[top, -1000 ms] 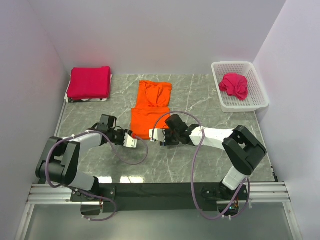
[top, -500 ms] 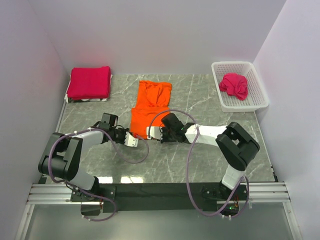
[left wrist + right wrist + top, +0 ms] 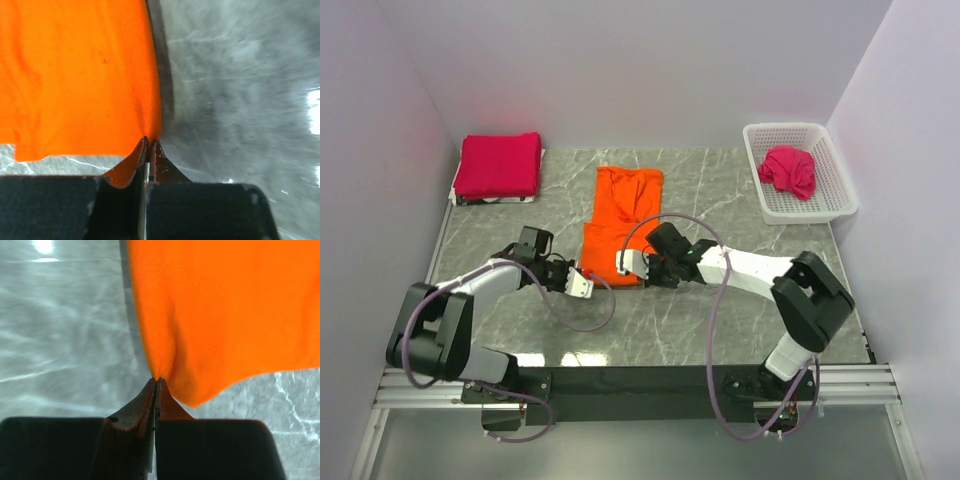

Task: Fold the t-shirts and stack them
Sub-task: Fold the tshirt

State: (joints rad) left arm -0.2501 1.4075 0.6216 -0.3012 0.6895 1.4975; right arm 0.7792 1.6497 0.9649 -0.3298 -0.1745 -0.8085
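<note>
From above, my left pincer (image 3: 582, 281) and my right pincer (image 3: 623, 265) both sit at the near end of the orange t-shirt (image 3: 622, 215), which stretches away over the table beyond my tips. Only that view takes in the folded crimson-pink stack (image 3: 499, 165), well beyond my left pincer and off to its left. It alone also shows the white lattice basket (image 3: 838, 195) well off to the right of my right pincer, with a crumpled crimson-pink shirt (image 3: 790, 170) inside. My wrist cameras give what the overhead cannot: each pair of dark jaws is pressed together on a small pinch of smooth, faintly sheened orange cloth at its edge, drawing it into a little pucker. Beside each pinch lies the glossy, grey, white-veined tabletop (image 3: 240, 90).
</note>
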